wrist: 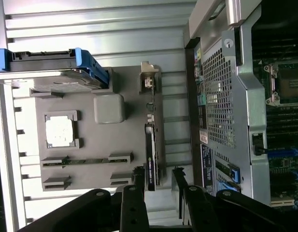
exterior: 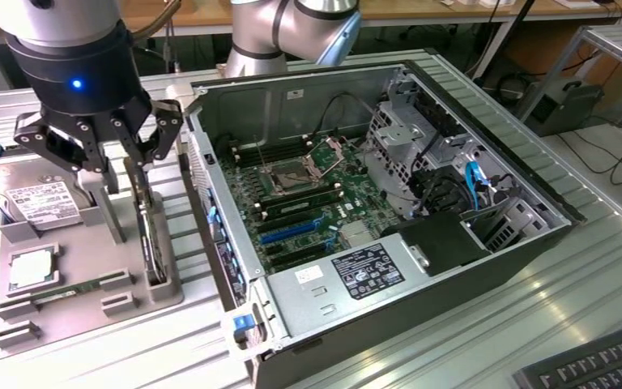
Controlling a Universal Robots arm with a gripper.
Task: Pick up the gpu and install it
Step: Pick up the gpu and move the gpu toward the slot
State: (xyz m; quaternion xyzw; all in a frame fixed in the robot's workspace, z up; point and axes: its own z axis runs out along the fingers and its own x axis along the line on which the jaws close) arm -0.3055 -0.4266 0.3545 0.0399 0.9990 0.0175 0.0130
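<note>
1. The hand [exterior: 125,162] hangs over the grey holder [exterior: 84,312] on the tabletop [exterior: 570,275], at the exterior view's left of the open case [exterior: 419,324].
2. Hand state: the two fingers [wrist: 139,181] stand apart and are clamped on nothing.
3. The gpu [exterior: 151,235] stands on edge in a slot along the side of the holder nearest the case. It is not yet lifted. In the wrist view its dark upper edge runs up to the gap between the fingers, nearer one finger than the other. Contact cannot be told.
4. Judgement on placement: the slot keeps the card upright, so its thin top edge is offered to a pinch from above. The fingers are aligned either side of that edge, which fits a grasp in preparation.
5. Judgement on the case: it lies on its side with the panel off, so the motherboard [exterior: 300,194] faces upward and its slots can be reached from above.
6. Count in the holder: one gpu, one hard drive [exterior: 41,203] with a white label, one processor [exterior: 30,271], one memory stick [exterior: 74,289].
7. Count otherwise: one case, one hand
</note>
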